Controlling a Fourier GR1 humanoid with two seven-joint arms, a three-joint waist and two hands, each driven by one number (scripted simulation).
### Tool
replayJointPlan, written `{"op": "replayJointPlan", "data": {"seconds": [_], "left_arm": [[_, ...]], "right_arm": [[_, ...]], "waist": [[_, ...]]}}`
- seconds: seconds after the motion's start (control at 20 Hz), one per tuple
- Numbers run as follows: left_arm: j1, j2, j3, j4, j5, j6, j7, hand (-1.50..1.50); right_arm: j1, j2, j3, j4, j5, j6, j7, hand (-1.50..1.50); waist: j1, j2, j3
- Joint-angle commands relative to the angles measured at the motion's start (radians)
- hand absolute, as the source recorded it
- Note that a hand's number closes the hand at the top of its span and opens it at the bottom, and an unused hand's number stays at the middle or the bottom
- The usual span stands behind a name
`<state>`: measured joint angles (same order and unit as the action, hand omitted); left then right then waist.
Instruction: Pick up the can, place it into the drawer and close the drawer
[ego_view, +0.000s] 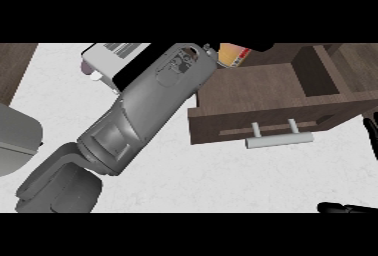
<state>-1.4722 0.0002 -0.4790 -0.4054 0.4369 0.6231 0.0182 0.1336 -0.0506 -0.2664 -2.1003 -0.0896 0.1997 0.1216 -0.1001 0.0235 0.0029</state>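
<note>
Head view. Left forearm (140, 120) runs diagonally from the lower left up toward the top centre, crossing the white worktop (221, 180). Left hand (255, 48) shows only as a dark sliver at the top edge, above the can; whether its fingers are apart or closed on anything, cannot tell.

Can (232, 54), orange and cream label with red markings, sits at the top edge just beyond the forearm's wrist end, over the back of the open drawer (251, 90). Contact with the drawer floor cannot be judged.

Drawer is dark wood, pulled out, pale bar handle (277, 140) on its front.

Right hand (347, 207): dark fingers at the lower right corner, state cannot tell.

Toaster (111, 57) sits at the upper left, partly behind the forearm.
</note>
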Motion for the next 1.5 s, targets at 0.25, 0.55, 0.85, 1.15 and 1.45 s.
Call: {"op": "replayJointPlan", "data": {"seconds": [0.25, 0.55, 0.85, 1.15, 1.45], "left_arm": [[0.030, 0.000, -0.105, 0.041, 0.024, 0.057, -0.052, 1.50], [0.028, 0.000, -0.123, 0.048, 0.057, 0.098, -0.033, -1.50], [0.029, 0.000, -0.143, 0.045, 0.088, 0.143, -0.051, -1.50], [0.042, 0.000, -0.124, 0.055, 0.131, 0.148, -0.096, -1.50], [0.074, 0.000, -0.109, 0.037, 0.182, 0.161, -0.140, -1.50]], "right_arm": [[-0.002, 0.020, 0.044, 0.001, 0.035, -0.003, -0.018, -1.50], [-0.019, 0.010, 0.038, -0.040, 0.027, -0.015, 0.025, -1.50], [-0.022, -0.003, 0.040, -0.023, 0.010, 0.013, 0.004, -1.50], [-0.018, -0.030, 0.031, -0.074, 0.032, 0.016, 0.015, -1.50], [-0.043, -0.086, 0.044, -0.113, 0.217, -0.003, -0.067, -1.50]], "waist": [[-0.033, 0.008, 0.001], [-0.029, 0.003, 0.000], [-0.037, 0.008, 0.001], [-0.038, 0.009, 0.000], [-0.024, 0.011, -0.002]]}}
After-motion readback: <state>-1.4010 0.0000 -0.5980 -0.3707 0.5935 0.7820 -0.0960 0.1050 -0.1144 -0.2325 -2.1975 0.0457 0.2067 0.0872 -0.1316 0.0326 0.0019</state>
